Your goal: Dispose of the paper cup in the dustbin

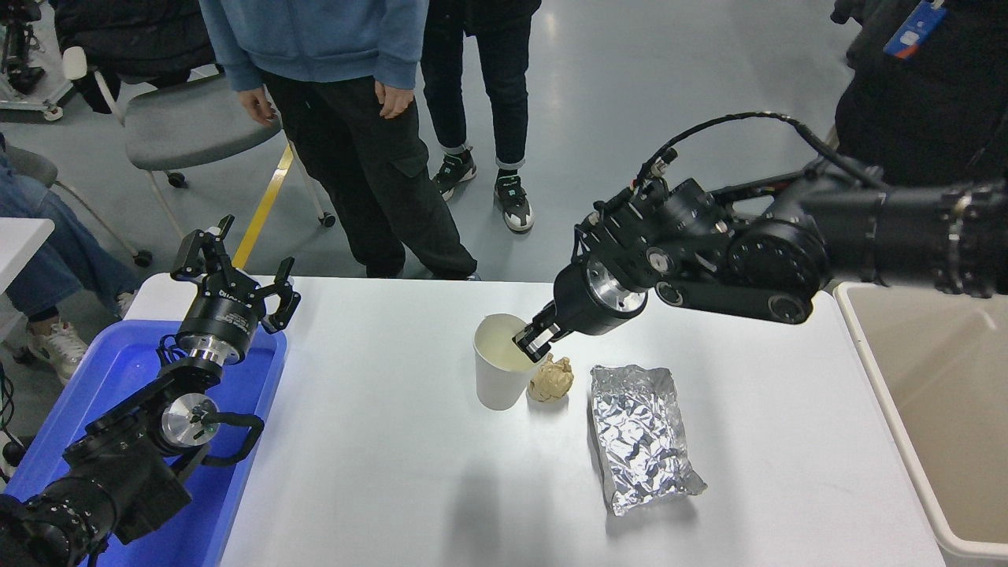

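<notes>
Hanging above the white table [394,441] we see the paper cup [496,370], a small plain white cup that narrows toward its base, with a rolled rim and a cream inside. It stays nearly upright, its mouth turned up, and a soft shadow lies on the table below and in front of it, so it does not rest on the surface. The right claw [532,343] is closed narrow on the right side of the cup rim, one finger inside the mouth and one outside on the wall. The right arm comes in from the right edge, high over the table, and runs almost level to the left, with the wrist bent down to the cup. Just beside the cup, on its right, a crumpled brown paper ball [551,379] lies on the table, and near it a silver foil bag [642,437] lies flat. The dustbin [937,409], beige with a thick rim, stands at the right end of the table, well apart from the cup. The left claw [236,272] is parked at the lower left over a blue tray [110,378], its fingers spread wide and holding nothing.
</notes>
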Tool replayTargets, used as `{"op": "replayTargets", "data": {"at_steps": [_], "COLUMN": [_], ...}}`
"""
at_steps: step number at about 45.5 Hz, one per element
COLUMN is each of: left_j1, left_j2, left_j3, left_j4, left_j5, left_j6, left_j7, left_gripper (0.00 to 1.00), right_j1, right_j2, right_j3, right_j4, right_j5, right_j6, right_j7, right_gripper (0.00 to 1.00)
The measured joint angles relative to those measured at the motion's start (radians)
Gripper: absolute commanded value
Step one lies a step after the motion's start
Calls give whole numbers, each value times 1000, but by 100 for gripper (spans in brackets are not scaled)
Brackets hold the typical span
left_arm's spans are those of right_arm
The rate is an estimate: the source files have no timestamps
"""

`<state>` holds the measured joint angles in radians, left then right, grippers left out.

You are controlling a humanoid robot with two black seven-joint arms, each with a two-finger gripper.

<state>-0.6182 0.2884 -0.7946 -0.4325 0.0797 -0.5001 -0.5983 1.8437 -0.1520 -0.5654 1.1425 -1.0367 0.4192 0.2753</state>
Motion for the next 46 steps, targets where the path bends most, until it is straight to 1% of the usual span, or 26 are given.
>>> {"op": "replayTargets", "data": {"at_steps": [10, 25, 35, 46], "left_j1": [0, 0, 0, 0], "left_j2": [0, 0, 0, 0], "left_j3": [0, 0, 0, 0], "left_j4": [0, 0, 0, 0], "left_j5": [0, 0, 0, 0], "left_j6": [0, 0, 0, 0], "left_j7": [0, 0, -1, -1], "left_gripper": [100, 100, 100, 100], "right_j1": [96, 137, 137, 88], "right_j2": [-30, -87, -199, -348], "right_j3": [-5, -52, -98, -119], "right_j4": [28, 30, 12, -50], "right_j5": [22, 30, 26, 20], "right_j6": [50, 67, 66, 58], "right_j7": [0, -1, -2, -2], "right_gripper": [0, 0, 0, 0]}}
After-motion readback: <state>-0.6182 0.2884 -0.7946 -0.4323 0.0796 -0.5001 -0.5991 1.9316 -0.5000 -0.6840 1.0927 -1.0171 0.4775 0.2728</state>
